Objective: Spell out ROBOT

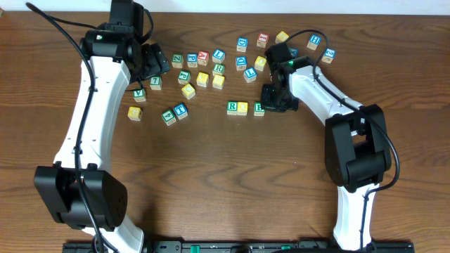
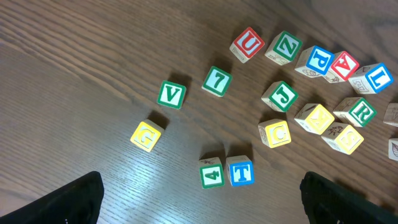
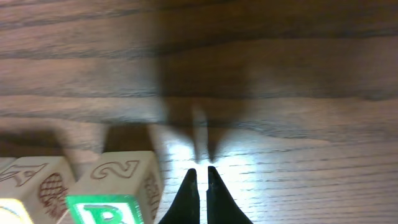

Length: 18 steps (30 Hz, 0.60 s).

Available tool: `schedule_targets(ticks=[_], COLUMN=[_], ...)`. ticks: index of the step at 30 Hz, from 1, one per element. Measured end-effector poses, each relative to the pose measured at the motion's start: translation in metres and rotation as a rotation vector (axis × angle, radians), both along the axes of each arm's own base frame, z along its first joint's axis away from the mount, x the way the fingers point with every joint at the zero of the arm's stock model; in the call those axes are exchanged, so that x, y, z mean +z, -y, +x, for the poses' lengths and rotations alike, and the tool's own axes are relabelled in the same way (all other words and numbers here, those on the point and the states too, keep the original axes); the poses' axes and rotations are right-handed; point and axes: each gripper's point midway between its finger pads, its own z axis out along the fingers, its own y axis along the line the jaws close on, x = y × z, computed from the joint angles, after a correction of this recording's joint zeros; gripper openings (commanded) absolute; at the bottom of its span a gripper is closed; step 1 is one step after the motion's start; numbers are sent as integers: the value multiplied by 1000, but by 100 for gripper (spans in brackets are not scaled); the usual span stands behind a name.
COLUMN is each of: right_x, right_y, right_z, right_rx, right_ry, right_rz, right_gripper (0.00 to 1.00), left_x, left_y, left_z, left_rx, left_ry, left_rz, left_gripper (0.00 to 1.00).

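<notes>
A short row of letter blocks lies mid-table: a green R block (image 1: pixel 232 107), a yellow block (image 1: pixel 243 107) and a green B block (image 1: pixel 259 108). My right gripper (image 1: pixel 273 98) is low at the table just right of the B block (image 3: pixel 106 208). Its fingers (image 3: pixel 201 171) are shut with nothing between them. My left gripper (image 1: pixel 153 63) hovers open and empty over the loose blocks at the left. In the left wrist view its fingers (image 2: pixel 202 205) are spread wide, and a blue T block (image 2: pixel 240 172) lies next to a green 4 block (image 2: pixel 212 175).
Several loose blocks lie scattered at the back of the table (image 1: pixel 218 63), among them a yellow G (image 2: pixel 147 135), green V (image 2: pixel 171 94), green 7 (image 2: pixel 217 81), red U (image 2: pixel 247 45) and a second green R (image 2: pixel 360 112). More blocks lie at the back right (image 1: pixel 315 43).
</notes>
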Motion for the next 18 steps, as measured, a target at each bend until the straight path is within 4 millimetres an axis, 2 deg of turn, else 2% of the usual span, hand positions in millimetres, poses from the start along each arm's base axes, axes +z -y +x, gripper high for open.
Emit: schedule_targets(ticks=[18], right_x=[1], right_y=[-23], right_z=[-6], right_rx=[43], right_ry=[-2], right_rz=[42], right_gripper=[1], left_x=[0], left_y=[0], left_z=[0], left_rx=[0], left_ry=[0], left_rz=[0], left_gripper=[100])
